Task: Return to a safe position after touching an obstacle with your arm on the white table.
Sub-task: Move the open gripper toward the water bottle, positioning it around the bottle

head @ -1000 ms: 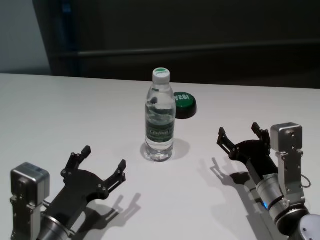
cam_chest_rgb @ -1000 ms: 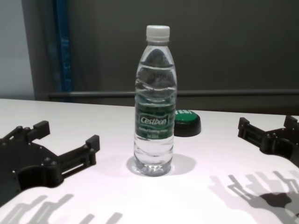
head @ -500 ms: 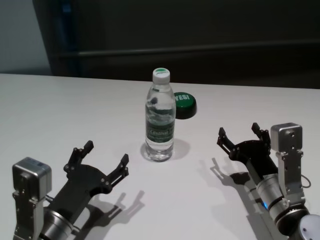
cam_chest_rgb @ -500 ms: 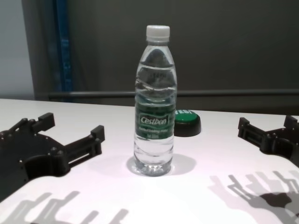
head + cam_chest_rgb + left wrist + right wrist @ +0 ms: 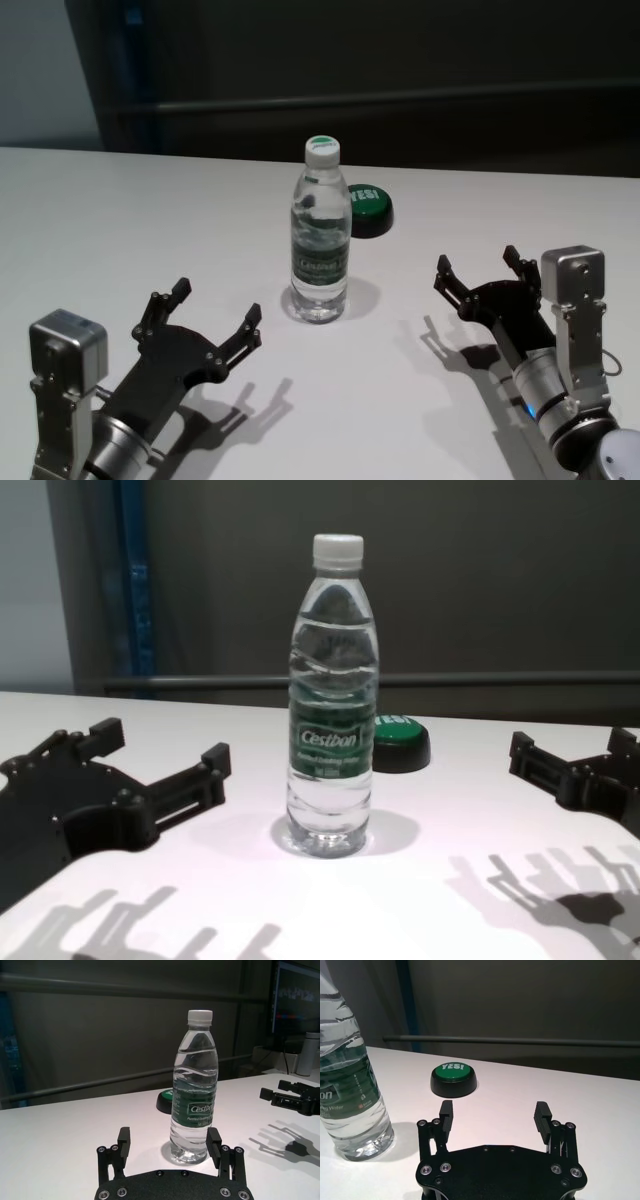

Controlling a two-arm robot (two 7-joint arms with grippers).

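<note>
L gripper (image 5: 212,312) hovers low w/ fingers spread, just short of the bottle (image 5: 321,240), which stands upright mid white table (image 5: 120,220). Any fwd drift could tip it onto the green-top puck (image 5: 367,208). R gripper (image 5: 482,270) also spread, well apart.

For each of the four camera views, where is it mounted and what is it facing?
Head: high, looking down on bottle, left gripper, right gripper.
Chest: low at the white table, facing the bottle; both grippers show.
Left wrist: behind its open fingers, facing bottle.
Right wrist: behind its open fingers, facing green button.
All share the bottle.
</note>
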